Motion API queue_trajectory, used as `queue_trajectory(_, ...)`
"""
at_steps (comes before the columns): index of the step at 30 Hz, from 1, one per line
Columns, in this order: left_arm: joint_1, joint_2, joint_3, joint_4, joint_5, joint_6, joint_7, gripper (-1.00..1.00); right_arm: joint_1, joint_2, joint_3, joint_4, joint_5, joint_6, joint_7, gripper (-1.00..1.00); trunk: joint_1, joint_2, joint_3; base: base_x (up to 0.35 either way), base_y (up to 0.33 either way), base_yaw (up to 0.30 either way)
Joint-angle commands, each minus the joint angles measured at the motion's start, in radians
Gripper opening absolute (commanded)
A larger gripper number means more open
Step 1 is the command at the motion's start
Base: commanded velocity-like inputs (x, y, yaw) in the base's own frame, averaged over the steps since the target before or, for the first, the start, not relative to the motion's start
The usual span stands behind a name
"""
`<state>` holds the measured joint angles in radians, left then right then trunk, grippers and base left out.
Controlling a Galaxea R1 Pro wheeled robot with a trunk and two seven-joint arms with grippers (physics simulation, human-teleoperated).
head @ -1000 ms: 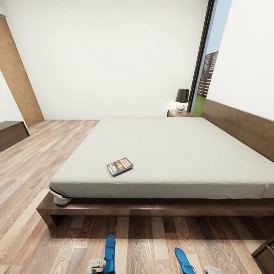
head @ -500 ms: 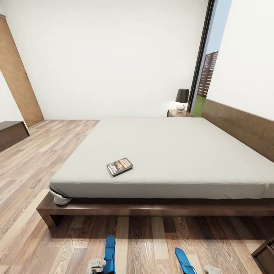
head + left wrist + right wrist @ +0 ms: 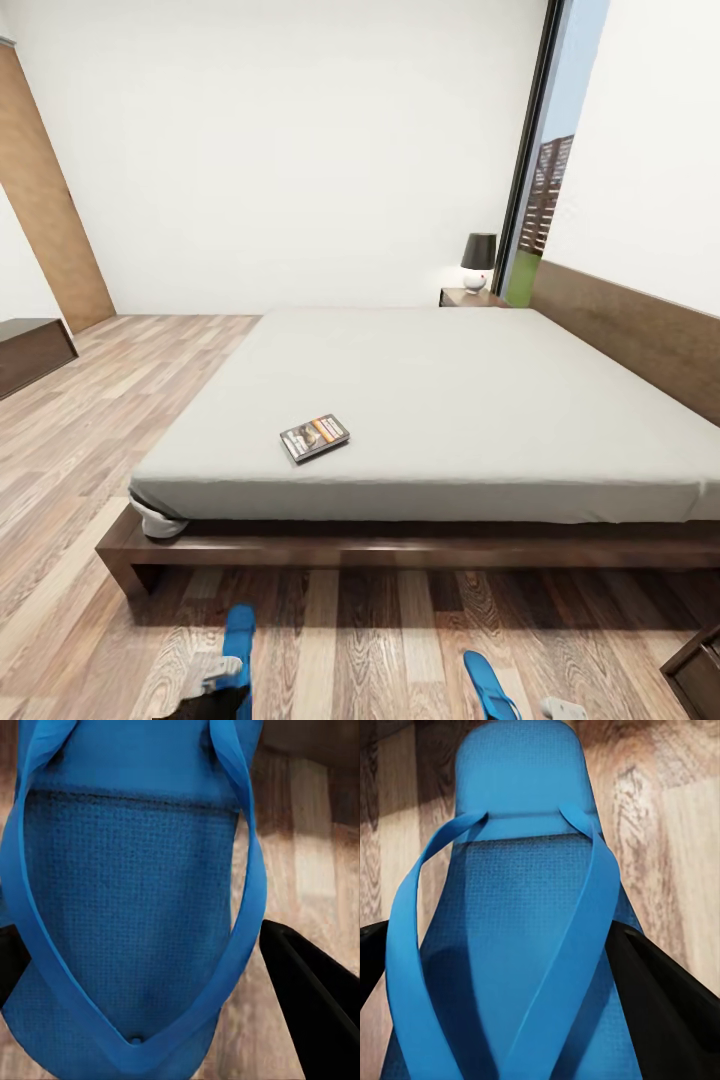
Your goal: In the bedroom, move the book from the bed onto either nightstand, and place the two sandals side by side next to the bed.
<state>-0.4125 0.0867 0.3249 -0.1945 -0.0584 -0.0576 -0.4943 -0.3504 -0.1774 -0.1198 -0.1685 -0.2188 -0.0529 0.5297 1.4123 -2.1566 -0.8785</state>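
Leftward since the earlier frame has gone the left gripper [image 3: 215,672], its fingers clamped on one bright blue flip-flop [image 3: 239,645]; the right gripper [image 3: 560,710] clamps the second [image 3: 488,684]. Both sandals hang over wood-plank floor [image 3: 60,470]. One small dark paperback book [image 3: 314,437] lies on the grey-mattressed bed [image 3: 450,400]; one dark brown nightstand [image 3: 470,297] stands beyond.

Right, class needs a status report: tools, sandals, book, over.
Left tool shut on left sandal. Right tool shut on right sandal. Book on bed.
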Motion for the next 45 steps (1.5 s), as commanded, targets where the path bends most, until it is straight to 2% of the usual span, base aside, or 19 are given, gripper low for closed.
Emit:
queue_trajectory(1,0.0,-0.008,-0.006,-0.027,-0.01,-0.002,0.081,-1.0,-0.001,0.0,-0.006,0.002,0.0,-0.001,0.004,-1.0,0.0,0.0,-0.001,0.0,0.0,0.0)
queue_trajectory(2,0.0,-0.028,-0.007,-0.062,-0.011,0.0,0.199,-1.0,-0.001,0.0,-0.006,0.001,0.0,-0.001,0.004,-1.0,0.0,0.0,-0.001,0.0,0.0,0.0)
queue_trajectory(5,-0.005,-0.067,-0.012,-0.097,-0.018,0.002,0.389,-1.0,-0.001,0.0,-0.007,0.002,-0.001,-0.001,0.004,-1.0,0.0,0.0,-0.001,0.0,0.0,0.0)
queue_trajectory(7,-0.012,-0.079,-0.015,-0.103,-0.02,0.003,0.47,-1.0,-0.001,0.0,-0.007,0.002,-0.001,-0.001,0.004,-1.0,0.0,0.0,-0.001,0.0,0.0,0.0)
queue_trajectory(9,-0.017,-0.085,-0.02,-0.106,-0.028,0.003,0.522,-1.0,-0.001,-0.001,-0.007,0.001,-0.001,-0.001,0.004,-1.0,0.0,0.0,-0.001,0.0,0.0,0.0)
queue_trajectory(11,-0.019,-0.086,-0.023,-0.106,-0.048,0.003,0.538,-1.0,-0.001,-0.001,-0.007,0.002,-0.001,-0.001,0.004,-1.0,0.0,0.0,-0.001,0.0,0.0,0.0)
queue_trajectory(16,-0.02,-0.079,-0.035,-0.098,-0.157,-0.002,0.577,-1.0,0.0,-0.001,-0.009,0.001,-0.001,0.0,0.005,-1.0,0.0,0.0,-0.001,0.0,0.0,0.0)
queue_trajectory(18,-0.019,-0.072,-0.036,-0.096,-0.171,-0.006,0.581,-1.0,-0.001,-0.001,-0.012,0.001,-0.001,0.002,0.006,-1.0,0.0,0.0,-0.001,0.0,0.0,0.0)
queue_trajectory(21,-0.015,-0.069,-0.034,-0.096,-0.172,-0.022,0.582,-1.0,-0.001,-0.016,-0.013,0.001,-0.001,0.004,0.013,-1.0,0.0,0.0,-0.001,0.0,0.0,0.0)
queue_trajectory(23,-0.014,-0.068,-0.031,-0.095,-0.17,-0.058,0.581,-1.0,-0.001,-0.042,-0.015,-0.002,-0.003,0.008,0.019,-1.0,0.0,0.0,-0.001,0.0,0.0,0.0)
queue_trajectory(25,-0.013,-0.069,-0.031,-0.094,-0.169,-0.078,0.58,-1.0,-0.001,-0.108,-0.016,-0.011,-0.005,0.031,0.051,-1.0,0.0,0.0,-0.001,0.0,0.0,0.0)
queue_trajectory(27,-0.013,-0.071,-0.032,-0.094,-0.169,-0.085,0.58,-1.0,-0.001,-0.154,-0.017,-0.02,-0.006,0.121,0.093,-1.0,0.0,0.0,-0.001,0.0,0.0,0.0)
queue_trajectory(29,-0.012,-0.072,-0.032,-0.094,-0.169,-0.087,0.58,-1.0,-0.001,-0.171,-0.02,-0.064,-0.007,0.213,0.131,-1.0,0.0,0.0,-0.001,0.0,0.0,0.0)
queue_trajectory(32,-0.012,-0.074,-0.032,-0.094,-0.169,-0.088,0.58,-1.0,-0.001,-0.178,-0.023,-0.16,-0.008,0.304,0.192,-1.0,0.0,0.0,-0.001,0.0,0.0,0.0)
queue_trajectory(34,-0.012,-0.075,-0.032,-0.094,-0.169,-0.086,0.58,-1.0,-0.001,-0.179,-0.031,-0.185,-0.008,0.352,0.249,-1.0,0.0,0.0,-0.001,0.0,0.0,0.0)
queue_trajectory(35,-0.011,-0.075,-0.032,-0.088,-0.168,-0.085,0.58,-1.0,-0.001,-0.179,-0.044,-0.192,-0.008,0.371,0.316,-1.0,0.0,0.0,-0.001,0.0,0.0,0.0)
queue_trajectory(38,-0.009,-0.076,-0.032,-0.047,-0.168,-0.084,0.58,-1.0,-0.001,-0.179,-0.061,-0.191,-0.007,0.387,0.45,-1.0,0.0,0.0,-0.001,0.0,0.0,0.0)
queue_trajectory(41,-0.008,-0.077,-0.032,-0.032,-0.169,-0.084,0.581,-1.0,-0.001,-0.178,-0.063,-0.188,-0.006,0.387,0.485,-1.0,0.0,0.0,-0.001,0.0,0.0,0.0)
queue_trajectory(45,-0.008,-0.081,-0.033,-0.027,-0.169,-0.083,0.583,-1.0,-0.001,-0.178,-0.064,-0.188,-0.004,0.381,0.493,-1.0,0.0,0.0,-0.001,0.0,0.0,0.0)
